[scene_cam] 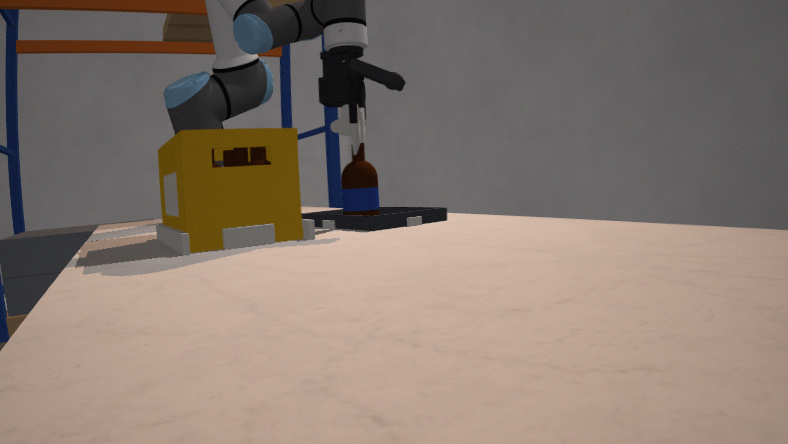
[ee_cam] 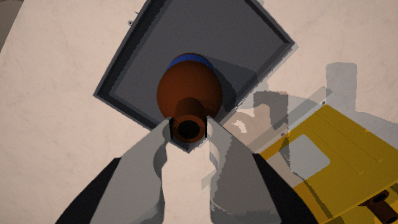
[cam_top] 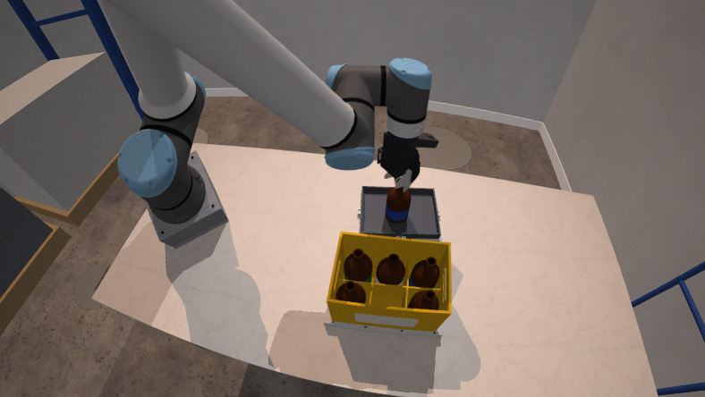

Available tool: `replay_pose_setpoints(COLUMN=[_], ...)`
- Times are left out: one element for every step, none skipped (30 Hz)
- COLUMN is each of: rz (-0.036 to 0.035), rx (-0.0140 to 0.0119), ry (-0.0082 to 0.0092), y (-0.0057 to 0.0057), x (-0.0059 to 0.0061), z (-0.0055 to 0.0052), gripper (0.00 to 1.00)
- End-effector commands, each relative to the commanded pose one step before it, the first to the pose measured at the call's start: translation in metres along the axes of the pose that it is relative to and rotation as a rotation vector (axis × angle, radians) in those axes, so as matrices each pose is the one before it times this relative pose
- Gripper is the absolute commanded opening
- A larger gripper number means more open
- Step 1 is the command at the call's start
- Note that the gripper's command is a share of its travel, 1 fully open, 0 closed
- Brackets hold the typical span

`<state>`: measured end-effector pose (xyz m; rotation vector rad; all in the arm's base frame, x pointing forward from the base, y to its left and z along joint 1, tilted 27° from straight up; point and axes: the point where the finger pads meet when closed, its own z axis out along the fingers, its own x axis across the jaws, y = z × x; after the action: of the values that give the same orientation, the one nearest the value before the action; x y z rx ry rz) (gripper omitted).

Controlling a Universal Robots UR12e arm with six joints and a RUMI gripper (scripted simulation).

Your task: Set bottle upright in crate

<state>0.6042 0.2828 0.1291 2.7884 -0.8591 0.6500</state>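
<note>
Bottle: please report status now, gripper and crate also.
Gripper shut on bottle neck. Bottle upright, over tray, not in crate. Five cells hold bottles; front middle cell free. Path unobstructed.

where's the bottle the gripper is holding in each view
Top: held bottle upright on the grey tray, centre, behind the yellow crate.
Exterior: left of centre, right of the crate.
Wrist: centre, seen from above, neck in the gripper.
Shared landmark: the crate.
</note>
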Motion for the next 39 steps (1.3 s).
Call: replay_pose_setpoints(rz=[0.00027, 0.0, 0.0, 0.0, 0.0, 0.0, 0.0, 0.0, 0.0, 0.0, 0.0, 0.0, 0.0, 0.0, 0.0, 0.0, 0.0, 0.0, 0.0, 0.0, 0.0, 0.0, 0.0, 0.0, 0.0, 0.0, 0.0, 0.0, 0.0, 0.0, 0.0, 0.0, 0.0, 0.0, 0.0, 0.0, 0.0, 0.0, 0.0], rx=[0.00121, 0.0, 0.0, 0.0, 0.0, 0.0, 0.0, 0.0, 0.0, 0.0, 0.0, 0.0, 0.0, 0.0, 0.0, 0.0, 0.0, 0.0, 0.0, 0.0, 0.0, 0.0, 0.0, 0.0, 0.0, 0.0, 0.0, 0.0, 0.0, 0.0, 0.0, 0.0, 0.0, 0.0, 0.0, 0.0, 0.0, 0.0, 0.0], ry=[0.00078, 0.0, 0.0, 0.0, 0.0, 0.0, 0.0, 0.0, 0.0, 0.0, 0.0, 0.0, 0.0, 0.0, 0.0, 0.0, 0.0, 0.0, 0.0, 0.0, 0.0, 0.0, 0.0, 0.0, 0.0, 0.0, 0.0, 0.0, 0.0, 0.0, 0.0, 0.0, 0.0, 0.0, 0.0, 0.0, 0.0, 0.0, 0.0], y=[-0.00049, 0.0, 0.0, 0.0, 0.0, 0.0, 0.0, 0.0, 0.0, 0.0, 0.0, 0.0, 0.0, 0.0, 0.0, 0.0, 0.0, 0.0, 0.0, 0.0, 0.0, 0.0, 0.0, 0.0, 0.0, 0.0, 0.0, 0.0, 0.0, 0.0, 0.0, 0.0, 0.0, 0.0, 0.0, 0.0, 0.0, 0.0, 0.0], x=[0.00041, 0.0, 0.0, 0.0, 0.0, 0.0, 0.0, 0.0, 0.0, 0.0, 0.0, 0.0, 0.0, 0.0, 0.0, 0.0, 0.0, 0.0, 0.0, 0.0, 0.0, 0.0, 0.0, 0.0, 0.0, 0.0, 0.0, 0.0, 0.0, 0.0, 0.0, 0.0, 0.0, 0.0, 0.0, 0.0, 0.0, 0.0, 0.0], z=[-0.00168, -0.00045, -0.00051, -0.00057, -0.00063, -0.00069, -0.00075, -0.00081, -0.00086, -0.00091, -0.00096, -0.00102, -0.00106, -0.0011, -0.00113, 0.0, 0.0, -0.00116, -0.00119, -0.00121, -0.00122, -0.00124, -0.00124, -0.00124, -0.00123, -0.00122, -0.0012, -0.00118, -0.00115, -0.00111, -0.00108, -0.00104, 0.0, 0.0, -0.00099, -0.00094, -0.00089, -0.00083, -0.00077], gripper=[0.0, 0.0, 0.0, 0.0, 0.0, 0.0, 0.0, 0.0, 0.0, 0.0, 0.0, 0.0, 0.0, 0.0, 0.0, 0.0, 0.0, 0.0, 0.0, 0.0, 0.0, 0.0, 0.0, 0.0, 0.0, 0.0, 0.0, 0.0, 0.0, 0.0, 0.0, 0.0, 0.0, 0.0, 0.0, 0.0, 0.0, 0.0, 0.0])
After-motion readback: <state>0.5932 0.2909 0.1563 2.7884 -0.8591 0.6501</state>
